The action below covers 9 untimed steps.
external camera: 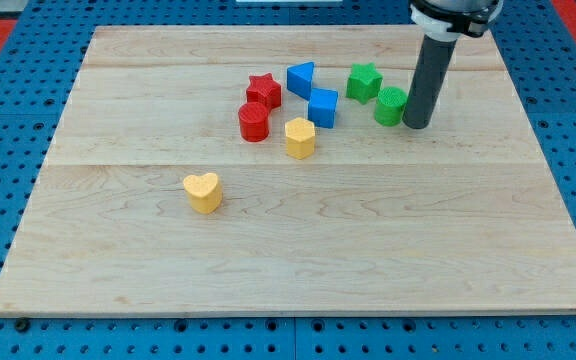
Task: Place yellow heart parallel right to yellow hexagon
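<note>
The yellow heart (203, 191) lies on the wooden board (298, 250), left of the middle and apart from the other blocks. The yellow hexagon (300, 138) sits up and to the right of it, near the board's centre. My tip (417, 125) is at the upper right, right beside the green cylinder (390, 105), far to the right of both yellow blocks.
A red cylinder (254, 121) and a red star (264, 90) lie just left of the yellow hexagon. A blue triangle (301, 78) and a blue cube (322, 107) lie above it. A green star (364, 81) is left of the rod.
</note>
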Each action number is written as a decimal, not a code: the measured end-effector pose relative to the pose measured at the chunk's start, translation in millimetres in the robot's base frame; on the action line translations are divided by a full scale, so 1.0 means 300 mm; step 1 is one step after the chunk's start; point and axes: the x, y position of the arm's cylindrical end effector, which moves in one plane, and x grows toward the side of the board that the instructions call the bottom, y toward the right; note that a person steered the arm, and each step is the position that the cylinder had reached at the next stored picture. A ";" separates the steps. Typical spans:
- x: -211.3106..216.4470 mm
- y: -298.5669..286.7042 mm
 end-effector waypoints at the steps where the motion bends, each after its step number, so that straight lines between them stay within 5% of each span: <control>1: 0.159 0.012; 3: 0.558 -0.073; 4: 0.651 -0.251; 7: 0.547 -0.977; 9: 0.342 -1.087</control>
